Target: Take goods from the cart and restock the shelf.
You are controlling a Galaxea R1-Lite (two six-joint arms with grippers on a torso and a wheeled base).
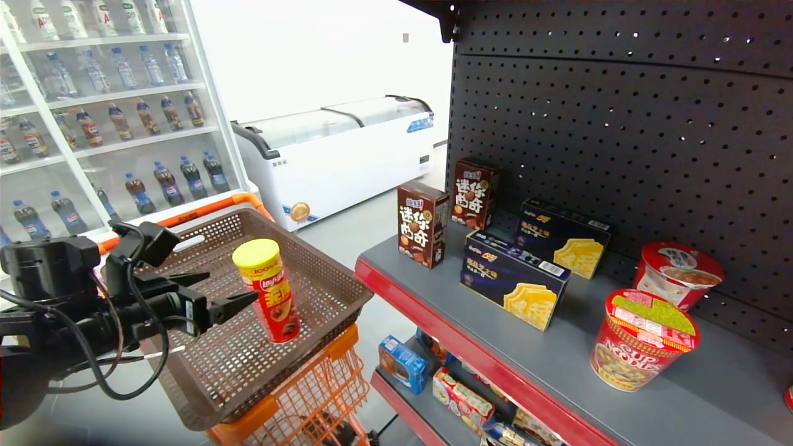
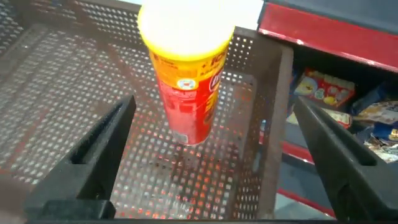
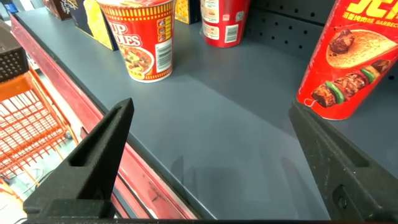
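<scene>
While the yellow-lidded chip can [image 1: 267,291] stands upright in the brown basket [image 1: 322,272] of the orange cart [image 1: 310,402], just beside the red front edge of the shelf [image 1: 433,291], it is gripped by nothing. The left tool [image 1: 231,285] is held level with the can, on the side turned away from the shelf. It is released, with its fingers spread wide. In the left wrist view the can is framed between those fingers, and a gap is seen on either side.

The right tool [image 3: 210,112] is likewise released, its fingers wide apart above a bare stretch of the shelf's grey board and closed on nothing. A red barbecue-flavour can [image 3: 348,56] is seen upright on the shelf near one of its fingers. A cup of noodles [image 3: 140,37] and a second cup [image 3: 222,22] are set farther along the board, towards the pegboard back.

At the shelf end nearest the cart, two brown boxes [image 1: 423,224] stand upright, and two dark blue boxes [image 1: 514,279] are laid between them and the cups. More packets are seen on the shelf level below.
</scene>
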